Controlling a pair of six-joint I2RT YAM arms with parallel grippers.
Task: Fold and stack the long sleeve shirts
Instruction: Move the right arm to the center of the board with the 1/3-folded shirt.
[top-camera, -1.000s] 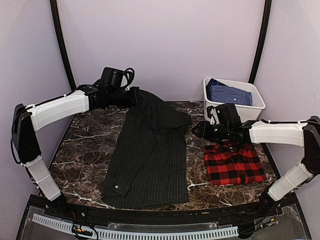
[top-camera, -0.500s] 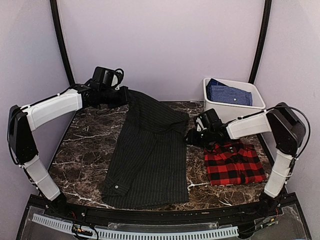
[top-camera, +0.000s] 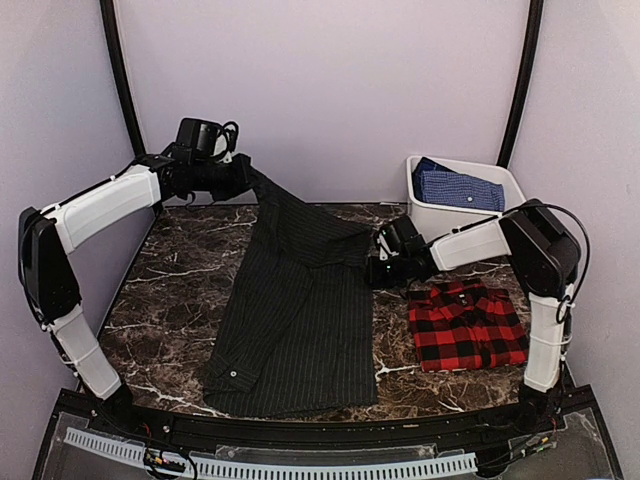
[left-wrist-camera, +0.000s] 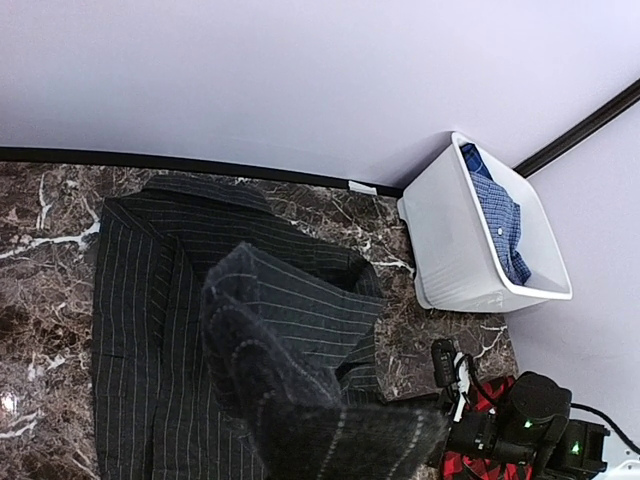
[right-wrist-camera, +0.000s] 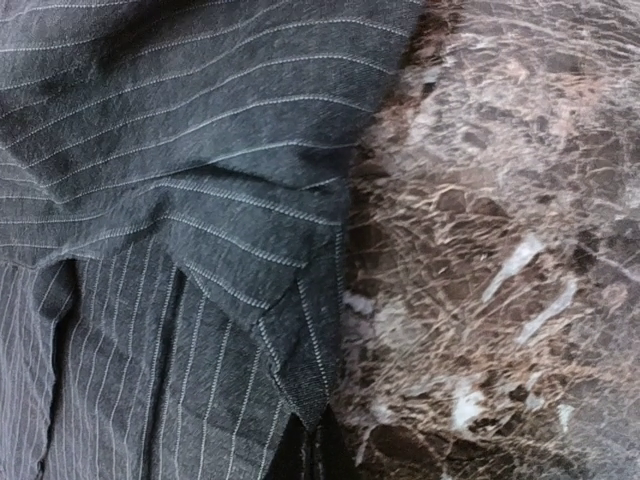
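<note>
Two shirts lie on the dark marble tabletop (top-camera: 170, 290). At its far left corner the left pincer (top-camera: 243, 178) is raised above the surface and clenched on one end of the charcoal pinstripe shirt (top-camera: 300, 310). The cloth climbs in a taut ridge from the tabletop up to its fingers. In the left wrist view that held part hangs close and bunched, hiding the fingers themselves.

The rest of the pinstripe shirt lies flat over the middle of the tabletop, running from the far edge to the near edge. A small light button shows at its near left corner.

At the shirt's right edge, towards the far side, the right pincer (top-camera: 374, 264) is low on the tabletop with its fingers closed. In the right wrist view a pointed fold of the striped cloth runs in between its fingertips, with bare marble just beside it.

The red-and-black plaid shirt (top-camera: 468, 325) lies folded into a neat rectangle near the right edge, apart from the pinstripe one. A white bin (top-camera: 425, 215) with blue cloth (top-camera: 460, 187) inside stands at the far right corner.
</note>
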